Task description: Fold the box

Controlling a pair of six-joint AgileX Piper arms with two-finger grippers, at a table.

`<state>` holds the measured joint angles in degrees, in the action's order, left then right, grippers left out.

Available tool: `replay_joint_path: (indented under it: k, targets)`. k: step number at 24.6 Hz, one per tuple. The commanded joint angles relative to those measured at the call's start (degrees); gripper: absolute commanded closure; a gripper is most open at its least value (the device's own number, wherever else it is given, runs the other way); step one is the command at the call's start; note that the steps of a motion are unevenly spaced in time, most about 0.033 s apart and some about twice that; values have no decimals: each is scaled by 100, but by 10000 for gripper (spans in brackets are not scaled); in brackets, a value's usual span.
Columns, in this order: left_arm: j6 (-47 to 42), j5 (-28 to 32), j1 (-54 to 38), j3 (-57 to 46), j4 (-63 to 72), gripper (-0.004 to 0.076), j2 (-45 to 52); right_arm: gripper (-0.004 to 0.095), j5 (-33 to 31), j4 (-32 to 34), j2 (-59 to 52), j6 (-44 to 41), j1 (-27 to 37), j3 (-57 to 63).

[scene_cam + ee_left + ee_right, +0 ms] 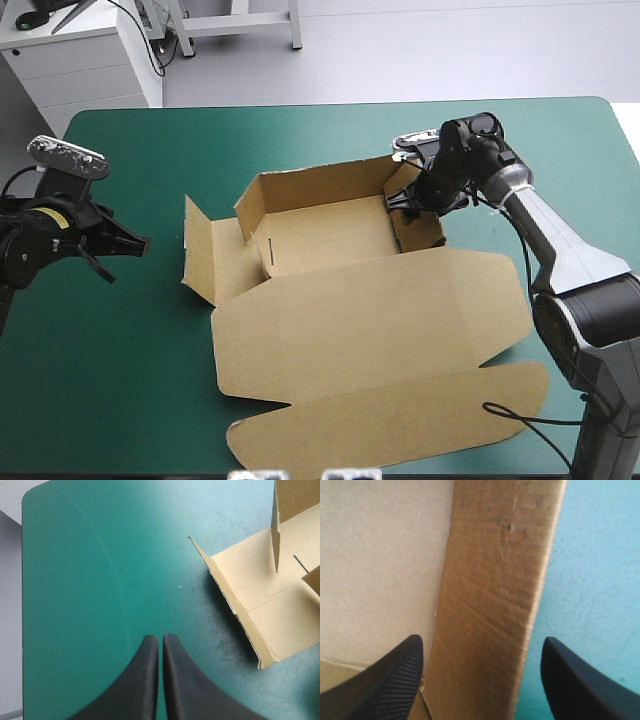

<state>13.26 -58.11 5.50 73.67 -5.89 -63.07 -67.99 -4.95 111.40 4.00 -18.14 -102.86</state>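
Straddling the box (330, 235) wall, right claw (481, 641) gapes wide.

The left wrist view's edge cuts off most of the box (250, 580).

We read this as a robotics lab; a left arm (40, 245) and a right arm (570, 265) reach in over a table (300, 140) with a plain teal-green cover, a brown box (370, 320) of cut board lying half-formed between them; beyond the far edge we see a pale bare floor (450, 50), a white drawer unit (85, 60) with black cables (158, 45) trailing off it, and the legs of a white frame (240, 20).
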Motion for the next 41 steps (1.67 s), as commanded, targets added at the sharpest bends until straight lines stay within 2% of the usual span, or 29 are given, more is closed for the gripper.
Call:
replay_joint_path:
  k: [1, 14, 28, 31, 33, 35, 41]
  targets:
    - [-55, 290, 2, 149, 44, 712, 98, 206, -302, 9, -431, 136, 5, -497]
    - [-55, 347, 2, 149, 44, 712, 112, 210, -353, 172, -883, 163, 5, -822]
    - [-55, 220, 2, 149, 191, 715, 112, 231, -353, 132, 140, -31, 5, -615]
    - [-55, 195, 2, 149, 191, 715, 112, 365, -353, 118, 207, -31, 5, -360]
    - [-55, 195, 2, 149, 191, 715, 112, 667, -353, 124, 207, -31, 5, -288]
    - [-55, 195, 2, 149, 191, 715, 112, 927, -353, 97, 197, -31, 5, -288]
    - [-55, 150, 2, 149, 191, 715, 112, 927, -353, -24, -13, 122, 5, -288]
